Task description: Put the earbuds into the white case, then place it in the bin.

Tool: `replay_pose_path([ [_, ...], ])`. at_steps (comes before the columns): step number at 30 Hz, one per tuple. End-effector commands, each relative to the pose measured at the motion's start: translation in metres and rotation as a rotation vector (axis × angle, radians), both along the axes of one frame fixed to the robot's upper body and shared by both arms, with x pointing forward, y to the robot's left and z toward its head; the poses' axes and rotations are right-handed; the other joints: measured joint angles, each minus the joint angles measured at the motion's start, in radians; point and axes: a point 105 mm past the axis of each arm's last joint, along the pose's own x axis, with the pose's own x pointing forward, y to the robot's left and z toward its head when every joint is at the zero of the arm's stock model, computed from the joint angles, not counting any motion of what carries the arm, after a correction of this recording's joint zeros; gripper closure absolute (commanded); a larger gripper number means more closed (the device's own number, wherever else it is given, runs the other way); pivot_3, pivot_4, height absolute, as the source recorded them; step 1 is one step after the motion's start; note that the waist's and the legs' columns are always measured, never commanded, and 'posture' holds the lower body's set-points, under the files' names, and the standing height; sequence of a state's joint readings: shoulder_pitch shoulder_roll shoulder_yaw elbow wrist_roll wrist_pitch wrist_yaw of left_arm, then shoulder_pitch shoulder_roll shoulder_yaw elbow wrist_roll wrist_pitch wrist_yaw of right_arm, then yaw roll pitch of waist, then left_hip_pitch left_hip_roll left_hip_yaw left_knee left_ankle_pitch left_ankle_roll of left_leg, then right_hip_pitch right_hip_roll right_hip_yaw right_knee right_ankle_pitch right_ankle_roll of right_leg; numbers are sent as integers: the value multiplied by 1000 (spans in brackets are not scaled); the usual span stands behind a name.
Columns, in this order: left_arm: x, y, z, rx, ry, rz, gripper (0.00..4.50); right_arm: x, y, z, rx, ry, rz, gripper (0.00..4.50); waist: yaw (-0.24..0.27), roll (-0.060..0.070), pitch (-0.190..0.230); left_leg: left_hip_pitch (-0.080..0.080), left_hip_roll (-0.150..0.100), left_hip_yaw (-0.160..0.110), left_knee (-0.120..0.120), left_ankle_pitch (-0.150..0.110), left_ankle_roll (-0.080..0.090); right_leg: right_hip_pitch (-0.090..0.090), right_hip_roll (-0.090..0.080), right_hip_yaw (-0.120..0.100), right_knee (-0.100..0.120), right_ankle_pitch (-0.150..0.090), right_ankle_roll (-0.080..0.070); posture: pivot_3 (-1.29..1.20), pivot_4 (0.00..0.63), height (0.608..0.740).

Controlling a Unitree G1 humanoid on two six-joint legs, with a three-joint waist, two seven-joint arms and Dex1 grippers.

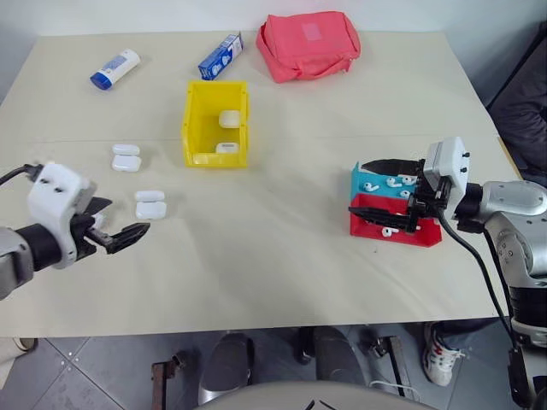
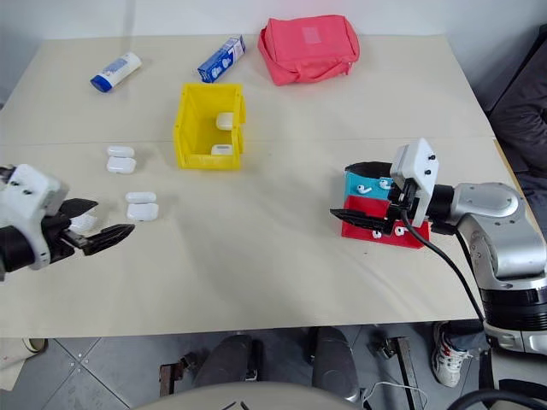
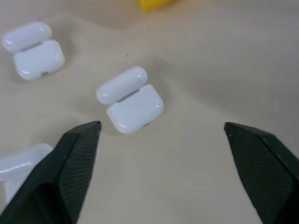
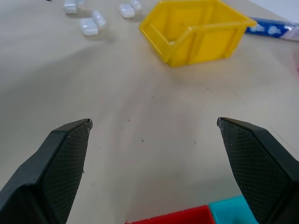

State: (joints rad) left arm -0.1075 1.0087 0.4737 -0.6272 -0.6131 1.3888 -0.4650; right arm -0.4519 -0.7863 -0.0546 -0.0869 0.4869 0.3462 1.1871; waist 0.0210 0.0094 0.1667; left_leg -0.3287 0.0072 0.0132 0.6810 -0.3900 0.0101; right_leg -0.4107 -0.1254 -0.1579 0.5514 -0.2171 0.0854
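Left gripper (image 3: pixel 161 128) spread above open white case (image 3: pixel 131 99); head view's earbuds (image 1: pixel 386 182), perhaps four.

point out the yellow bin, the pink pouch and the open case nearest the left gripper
yellow bin (image 1: pixel 195 121): left eye view, on its left wall.
pink pouch (image 1: pixel 308 44): left eye view, on the middle of its top.
open white case (image 3: pixel 135 108): left wrist view, on the case body below the raised lid.
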Motion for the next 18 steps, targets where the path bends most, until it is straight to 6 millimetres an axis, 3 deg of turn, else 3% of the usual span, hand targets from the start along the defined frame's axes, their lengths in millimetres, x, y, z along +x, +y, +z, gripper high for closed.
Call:
replay_pose_path([
  [1,2,2,-2,44,70,94,35,2,0,10,-24,-44,40,0,0,0,0,1,0,0,0,0,0,1,1,0,0,0,0,0,150,740],
  [10,24,0,-3,43,121,137,35,1,4,10,-40,-40,96,0,4,-2,1,1,0,-1,0,2,-3,0,1,1,0,0,0,0,150,740],
  [18,56,-2,-4,-45,127,248,35,-6,7,8,-46,-42,140,0,5,-3,1,0,0,-2,0,4,-5,0,-1,3,1,0,0,0,150,740],
])
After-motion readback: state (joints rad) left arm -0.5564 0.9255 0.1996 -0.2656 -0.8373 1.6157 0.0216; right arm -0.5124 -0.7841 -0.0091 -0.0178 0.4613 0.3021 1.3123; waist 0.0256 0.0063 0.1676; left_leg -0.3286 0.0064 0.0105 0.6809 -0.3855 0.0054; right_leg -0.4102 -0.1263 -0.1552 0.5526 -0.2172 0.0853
